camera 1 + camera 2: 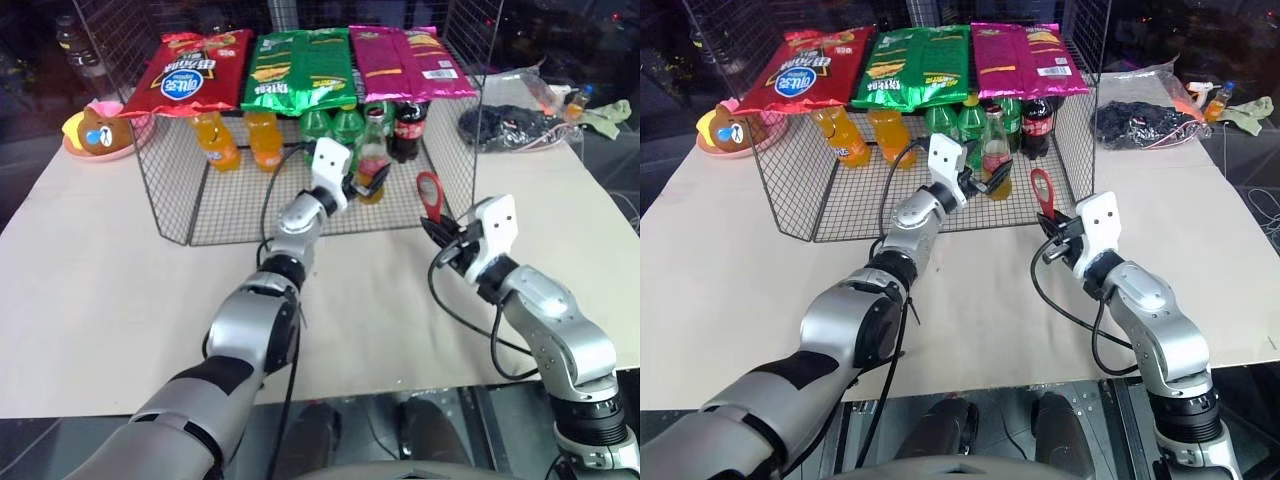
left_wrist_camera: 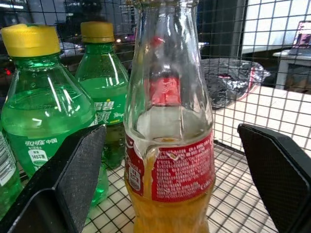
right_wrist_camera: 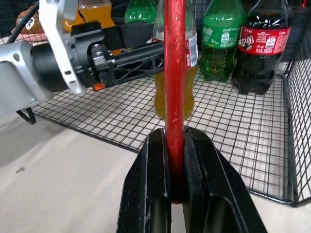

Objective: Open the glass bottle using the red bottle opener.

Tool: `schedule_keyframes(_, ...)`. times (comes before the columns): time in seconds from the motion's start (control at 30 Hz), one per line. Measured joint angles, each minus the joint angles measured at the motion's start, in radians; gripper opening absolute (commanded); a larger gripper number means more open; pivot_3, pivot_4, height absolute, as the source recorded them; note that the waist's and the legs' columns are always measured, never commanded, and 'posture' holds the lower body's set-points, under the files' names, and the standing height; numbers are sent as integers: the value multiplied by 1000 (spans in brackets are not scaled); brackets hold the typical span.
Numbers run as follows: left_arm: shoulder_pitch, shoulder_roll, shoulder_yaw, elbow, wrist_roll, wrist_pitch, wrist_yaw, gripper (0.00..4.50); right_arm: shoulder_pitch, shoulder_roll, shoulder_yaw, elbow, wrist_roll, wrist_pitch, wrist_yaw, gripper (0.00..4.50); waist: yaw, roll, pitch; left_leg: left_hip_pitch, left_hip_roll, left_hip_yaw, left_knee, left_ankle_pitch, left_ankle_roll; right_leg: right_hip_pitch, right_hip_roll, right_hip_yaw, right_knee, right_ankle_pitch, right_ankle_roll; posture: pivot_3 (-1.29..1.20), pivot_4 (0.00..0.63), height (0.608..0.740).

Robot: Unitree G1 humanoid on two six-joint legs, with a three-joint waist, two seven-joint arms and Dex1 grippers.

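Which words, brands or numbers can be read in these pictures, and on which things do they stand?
"中国": on the label of the nearest green bottle.
Cola bottle: white brand script on the red label, reading "可口可乐".
Glass bottle: small white print on the red label, too small to read.
Red, green and pink snack bags: large print, too blurred to read.

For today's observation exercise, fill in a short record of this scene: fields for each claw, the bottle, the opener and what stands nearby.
Left claw: open, fingers either side of the glass bottle, not closed on it
Right claw: shut on the opener's handle
Glass bottle: upright on the wire rack, cap not visible
Opener: red, loop end up, right of the bottle
Neighbours: green bottles, cola bottle
Above: snack bags on the rack's top
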Motion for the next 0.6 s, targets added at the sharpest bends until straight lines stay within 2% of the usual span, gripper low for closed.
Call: schedule_keyframes(0.6,-115,-64,-2,80,119,155,220,4473,-7,33,15,-9,-35,0,3,0,-1,0,0,0,-1,0,0,0,0,0,0,0,0,0,0,0,150,740)
